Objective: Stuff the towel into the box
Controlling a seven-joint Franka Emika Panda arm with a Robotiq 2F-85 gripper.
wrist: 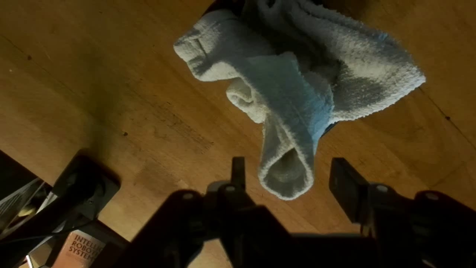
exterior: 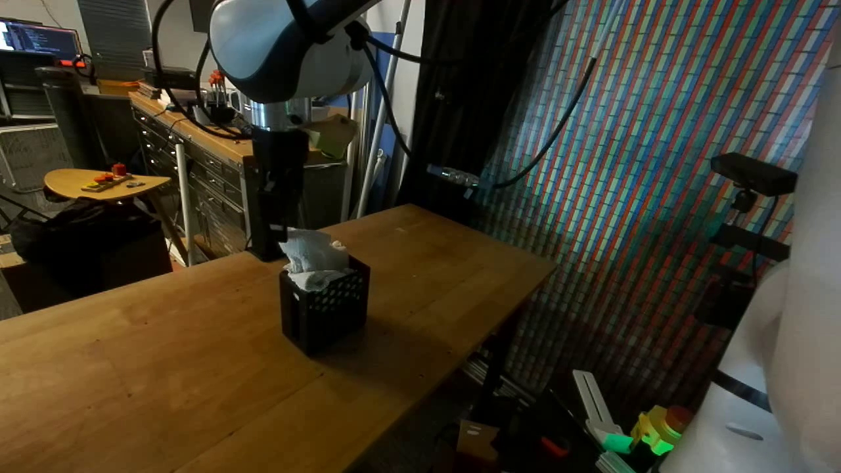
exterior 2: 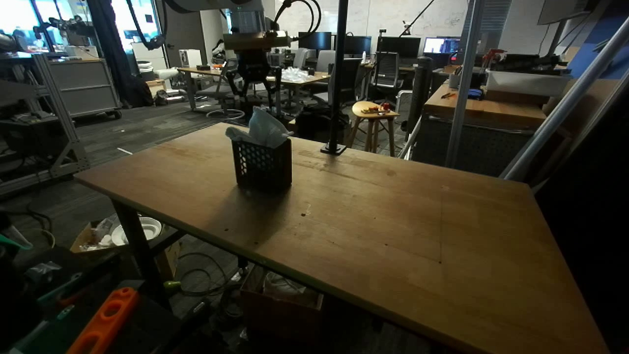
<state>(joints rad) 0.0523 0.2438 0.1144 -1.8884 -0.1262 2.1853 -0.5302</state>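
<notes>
- Wrist view: scuffed wooden bench (wrist: 156,100), black post (wrist: 83,178) at its edge.
- Farther back: stool (exterior 2: 361,108), monitors (exterior 2: 314,41).
- Towel (wrist: 293,82): pale, fuzzy, crumpled, poking out of the black box (exterior 2: 263,164).
- End effector (wrist: 286,173): spread, clear above the towel.

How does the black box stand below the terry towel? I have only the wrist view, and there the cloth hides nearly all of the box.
Observer: In both exterior views, the black box stands upright on the wooden table.
Operator: Thank you. Does something stick out at its top?
Observer: Yes, in an exterior view the terry towel rises in a peak above the black box.
Operator: I understand. And are its sides solid?
Observer: Not everywhere: in both exterior views, the black box is perforated on at least one side.
</notes>
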